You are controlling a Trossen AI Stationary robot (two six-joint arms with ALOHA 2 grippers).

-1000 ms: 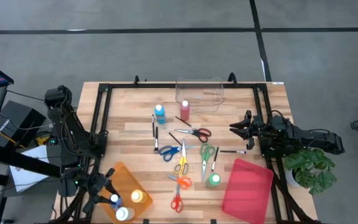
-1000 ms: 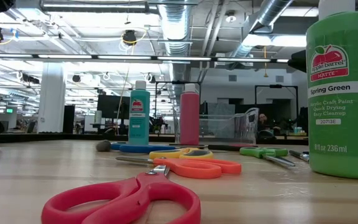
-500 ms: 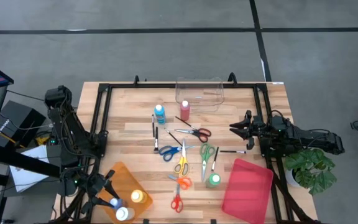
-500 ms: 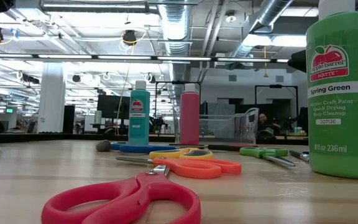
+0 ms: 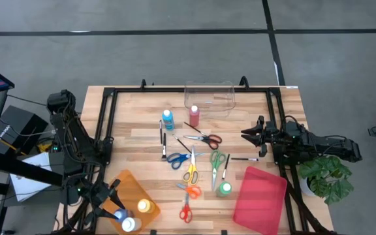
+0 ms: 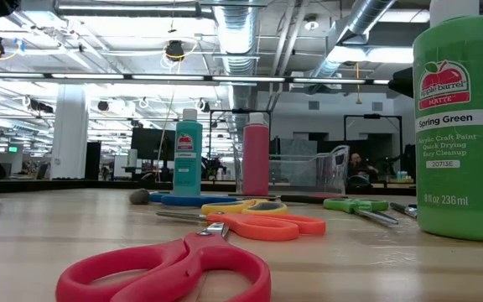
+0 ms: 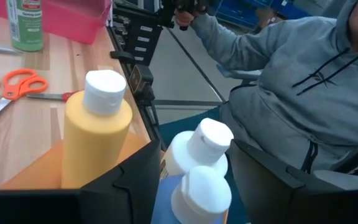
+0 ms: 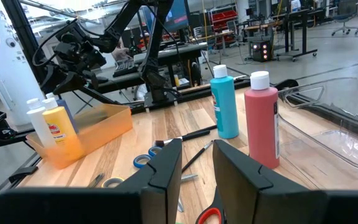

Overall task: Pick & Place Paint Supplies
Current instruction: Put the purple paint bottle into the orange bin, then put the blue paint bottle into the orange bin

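Bottles in the orange plastic bin (image 5: 130,189)
Your left gripper (image 5: 114,210) stands parted around the white-capped bottle (image 7: 199,194); smooth, rigid plastic, so grasp its body, not the cap

Three bottles (image 5: 132,214) are standing in the bin (image 5: 130,189); scissors (image 5: 191,175) and brushes (image 5: 164,143) are lying right of the bin, with a pink plastic bin standing beyond them.
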